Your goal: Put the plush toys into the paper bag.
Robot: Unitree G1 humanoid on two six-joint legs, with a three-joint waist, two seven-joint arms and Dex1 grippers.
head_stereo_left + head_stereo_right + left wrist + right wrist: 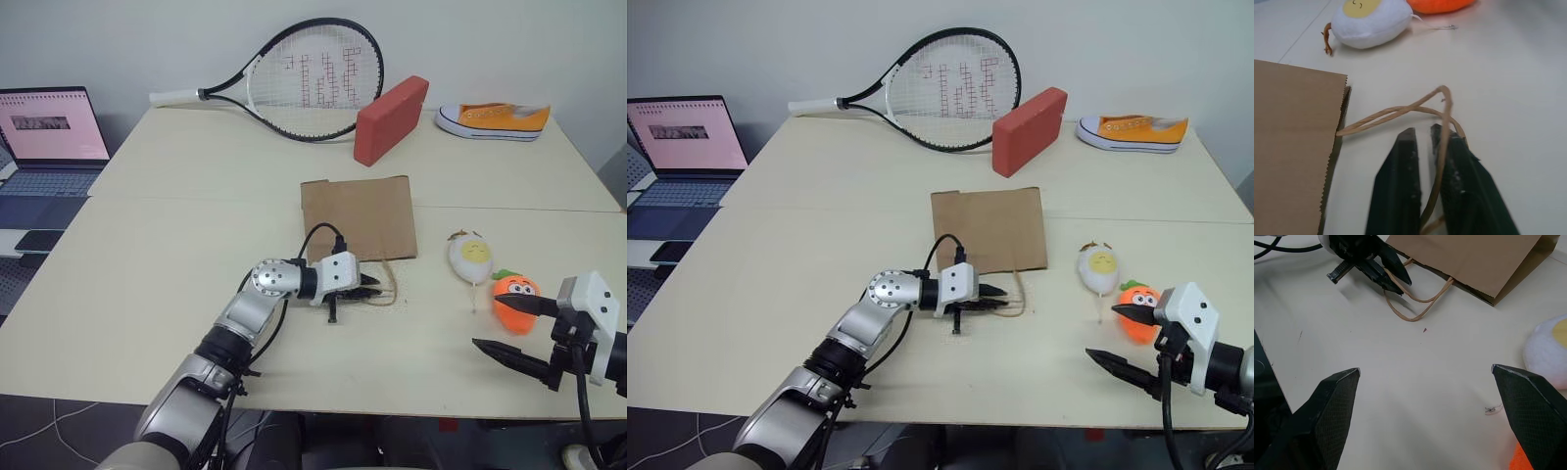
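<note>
Left wrist view: handle (1442,122) between claw fingers (1398,191).

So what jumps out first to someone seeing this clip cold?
The left gripper at mid-table, shut on a twisted handle of the flat-lying paper bag. To its right the egg plush and carrot plush lie outside the bag, with the right gripper open by the carrot. At the far edge lie a tennis racket, red brick and sneaker.
</note>
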